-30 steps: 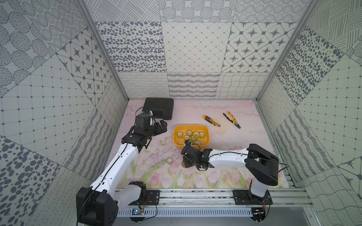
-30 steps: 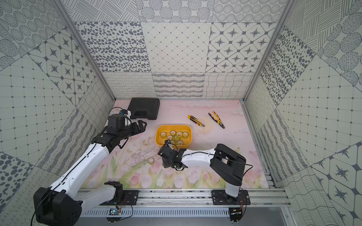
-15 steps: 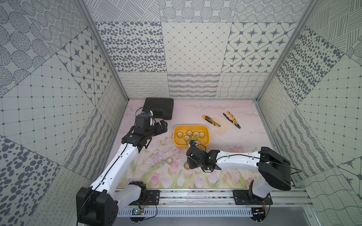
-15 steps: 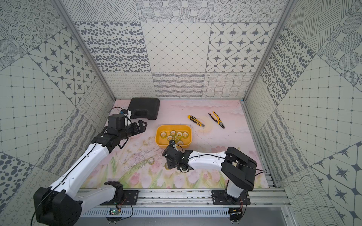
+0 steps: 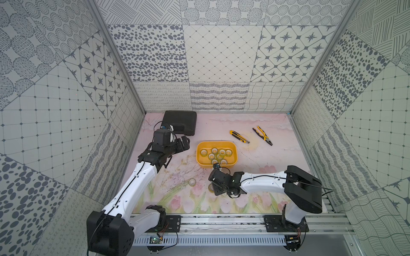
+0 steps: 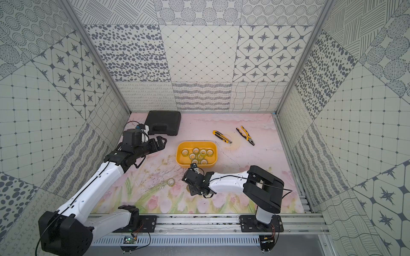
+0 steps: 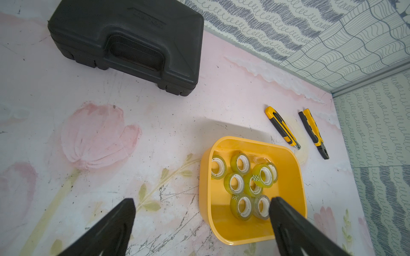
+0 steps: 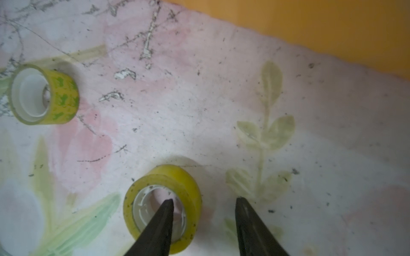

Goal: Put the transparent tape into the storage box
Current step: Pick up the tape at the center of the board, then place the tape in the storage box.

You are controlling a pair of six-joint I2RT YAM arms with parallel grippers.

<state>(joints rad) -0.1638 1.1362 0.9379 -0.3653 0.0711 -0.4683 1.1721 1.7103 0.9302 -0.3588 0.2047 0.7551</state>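
Lowest on the mat (image 5: 255, 159) in a top view, just above the rail at lower centre: right gripper (image 5: 213, 188) down low, jaws apart, nothing clamped yet. From the right wrist camera, one fingertip (image 8: 168, 202) dipped into the hollow core of a transparent tape roll (image 8: 175, 175), the other finger outside the ring, with the wall of the roll between them. Probably set so as to pinch that wall rather than span the whole ring. Roll lying flat, core upward, hence open to such a grip.

Left of the gripper and a little higher in the top view, well apart: second roll (image 5: 192, 182), also flat on the mat, untouched. Judged next in line.

Higher up, at centre: storage box (image 5: 198, 155), its near wall just beyond the right gripper. Short carry, then. Inside, stored rolls (image 7: 235, 184) bunched on the floor, one or two tipped against neighbours.

Left of the box: left gripper (image 5: 186, 143) raised, fingers (image 7: 124, 212) spread wide, holding nothing, wrist camera aimed at the box. Seemingly parked clear of the working arm.

Farthest up, right of centre: utility knife (image 5: 239, 136) and pliers (image 5: 263, 136). At upper left by the back wall: black case (image 5: 179, 124). None part of the job.
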